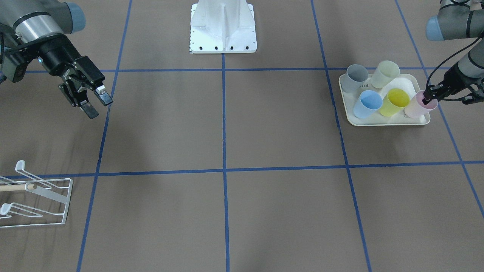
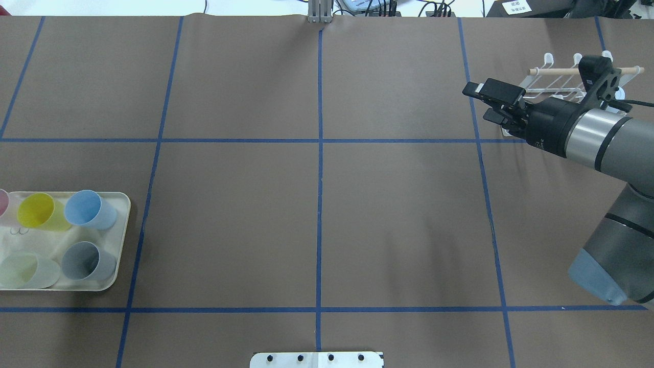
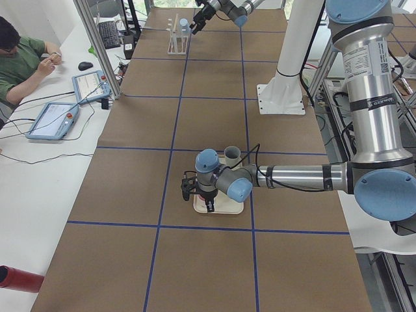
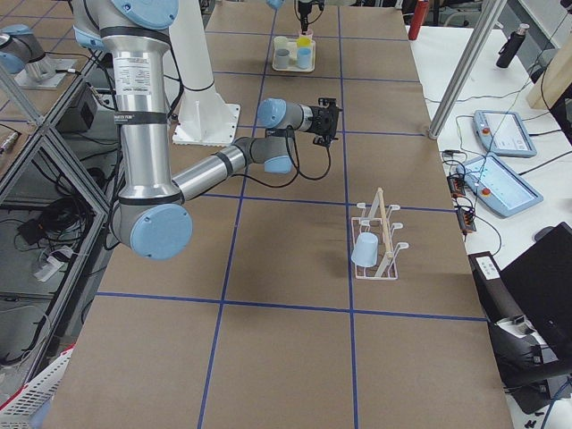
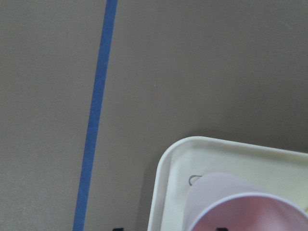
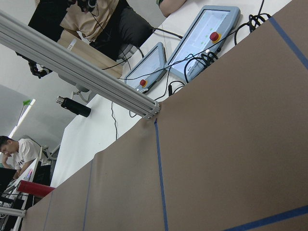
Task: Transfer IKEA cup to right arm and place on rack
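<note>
Several IKEA cups stand on a cream tray (image 1: 378, 120) on the robot's left side. The pink cup (image 1: 418, 107) is at the tray's outer corner. My left gripper (image 1: 428, 99) is at that cup's rim. The left wrist view shows the pink cup (image 5: 231, 197) with one dark fingertip inside it and the other well outside its wall, so the jaws are open across the rim. My right gripper (image 1: 97, 102) hangs open and empty above the table, near the white wire rack (image 1: 38, 196). The rack (image 4: 380, 241) carries a blue cup (image 4: 365, 251).
Blue (image 1: 366, 104), yellow (image 1: 394, 102), grey (image 1: 356, 77) and pale green (image 1: 385, 73) cups share the tray. The white robot pedestal (image 1: 223, 26) stands at the table's robot side. A person (image 3: 19, 58) sits at a side desk with tablets.
</note>
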`<action>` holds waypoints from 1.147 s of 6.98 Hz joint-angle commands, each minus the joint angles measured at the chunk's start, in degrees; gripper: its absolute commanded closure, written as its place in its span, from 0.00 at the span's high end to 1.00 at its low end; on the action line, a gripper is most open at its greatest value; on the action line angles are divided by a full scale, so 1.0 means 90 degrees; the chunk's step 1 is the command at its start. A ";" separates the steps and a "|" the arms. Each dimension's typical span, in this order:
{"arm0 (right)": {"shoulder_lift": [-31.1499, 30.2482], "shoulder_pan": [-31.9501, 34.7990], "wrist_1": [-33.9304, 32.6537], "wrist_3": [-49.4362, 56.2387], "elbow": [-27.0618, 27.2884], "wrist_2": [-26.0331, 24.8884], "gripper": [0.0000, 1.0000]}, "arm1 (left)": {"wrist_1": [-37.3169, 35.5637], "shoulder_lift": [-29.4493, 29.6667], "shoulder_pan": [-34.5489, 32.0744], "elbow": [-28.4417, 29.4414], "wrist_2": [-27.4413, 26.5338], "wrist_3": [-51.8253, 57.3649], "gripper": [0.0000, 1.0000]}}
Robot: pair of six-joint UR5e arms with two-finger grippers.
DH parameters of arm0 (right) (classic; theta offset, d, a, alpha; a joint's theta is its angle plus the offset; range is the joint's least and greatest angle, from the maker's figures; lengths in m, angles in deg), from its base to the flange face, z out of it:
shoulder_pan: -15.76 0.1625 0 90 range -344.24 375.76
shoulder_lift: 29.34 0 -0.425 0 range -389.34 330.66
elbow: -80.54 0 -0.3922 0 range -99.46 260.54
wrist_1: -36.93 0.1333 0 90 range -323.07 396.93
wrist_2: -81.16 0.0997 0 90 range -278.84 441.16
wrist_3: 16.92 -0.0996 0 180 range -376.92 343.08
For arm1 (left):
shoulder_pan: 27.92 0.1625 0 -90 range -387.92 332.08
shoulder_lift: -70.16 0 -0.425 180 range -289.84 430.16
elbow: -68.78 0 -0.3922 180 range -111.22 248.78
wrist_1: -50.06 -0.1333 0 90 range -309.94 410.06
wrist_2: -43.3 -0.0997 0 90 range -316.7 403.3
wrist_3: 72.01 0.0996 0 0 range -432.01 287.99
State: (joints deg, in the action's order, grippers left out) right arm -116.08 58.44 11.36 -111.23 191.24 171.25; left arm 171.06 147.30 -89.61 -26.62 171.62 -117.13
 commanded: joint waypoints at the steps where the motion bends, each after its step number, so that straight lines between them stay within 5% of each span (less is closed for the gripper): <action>1: -0.0001 -0.0006 -0.0001 0.0000 -0.0005 0.0000 0.99 | -0.0026 0.0033 -0.0088 -0.0083 0.0991 -0.0035 0.00; 5: -0.0010 0.0003 -0.0001 -0.0010 -0.0005 -0.0020 0.99 | -0.0239 -0.0064 -0.2037 -0.0338 0.1210 0.0723 0.00; 8: 0.0048 -0.0026 0.0009 -0.0029 0.0005 -0.0020 0.99 | -0.0397 0.0595 -0.2843 -0.0425 0.0501 -0.0077 0.00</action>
State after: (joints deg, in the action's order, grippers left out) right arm -115.88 58.34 11.39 -111.39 191.24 171.07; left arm 167.65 148.97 -113.76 -30.16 179.44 -112.78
